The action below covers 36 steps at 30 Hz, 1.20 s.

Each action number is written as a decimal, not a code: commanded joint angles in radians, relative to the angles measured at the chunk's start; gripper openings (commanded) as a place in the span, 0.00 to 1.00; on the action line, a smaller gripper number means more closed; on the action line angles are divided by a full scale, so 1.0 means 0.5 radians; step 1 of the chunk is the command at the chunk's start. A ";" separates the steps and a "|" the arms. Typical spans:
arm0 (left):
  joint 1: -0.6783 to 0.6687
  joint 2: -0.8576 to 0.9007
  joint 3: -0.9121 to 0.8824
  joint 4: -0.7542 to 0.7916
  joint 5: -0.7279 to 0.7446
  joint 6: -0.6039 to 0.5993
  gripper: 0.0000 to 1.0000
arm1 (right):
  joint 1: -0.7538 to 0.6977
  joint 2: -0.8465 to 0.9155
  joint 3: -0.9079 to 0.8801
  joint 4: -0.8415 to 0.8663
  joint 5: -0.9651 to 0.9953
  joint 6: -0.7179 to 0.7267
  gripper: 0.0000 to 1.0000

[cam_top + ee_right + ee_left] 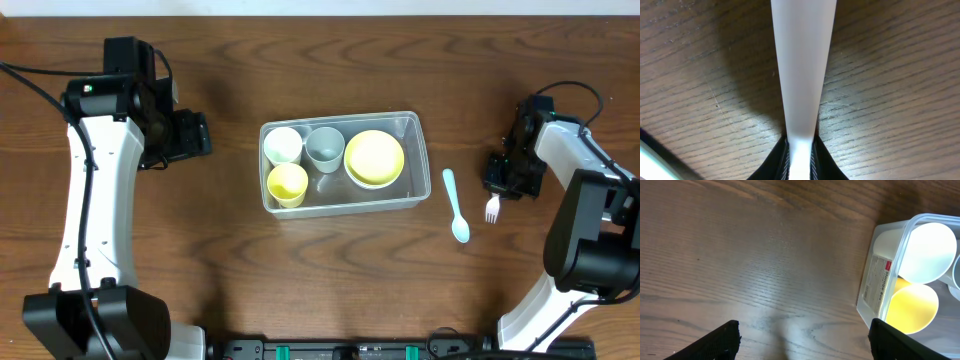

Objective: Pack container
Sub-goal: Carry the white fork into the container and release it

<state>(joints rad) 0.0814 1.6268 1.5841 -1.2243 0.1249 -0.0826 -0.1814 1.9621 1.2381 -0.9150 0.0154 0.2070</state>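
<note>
The clear container [340, 119] sits mid-table holding a white cup [283, 145], a grey cup [325, 148], a yellow cup [287, 183] and a yellow bowl [374, 157]. Its end label [879, 281] bears a red mark and print too small to read. The left gripper [805, 343] hangs released at the container's left, while the right gripper [801, 150], far right beyond a pale-blue spoon [456, 205], clamps a white fork [802, 60] by its handle.
</note>
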 commanded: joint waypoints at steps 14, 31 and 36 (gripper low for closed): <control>0.005 -0.037 -0.010 -0.002 -0.002 -0.018 0.83 | 0.620 -0.700 0.655 -0.310 -0.339 -1.141 0.01; 0.005 -0.037 -0.010 -0.002 -0.003 -0.018 0.83 | 1.468 -0.447 0.600 -0.376 -0.354 -2.033 0.01; 0.005 -0.037 -0.010 -0.002 -0.003 -0.018 0.83 | 1.533 -0.246 0.600 -0.443 -0.354 -2.033 0.01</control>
<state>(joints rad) 0.0814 1.6268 1.5841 -1.2236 0.1249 -0.0826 0.5629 1.7912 1.5475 -1.1233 -0.1501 -0.7834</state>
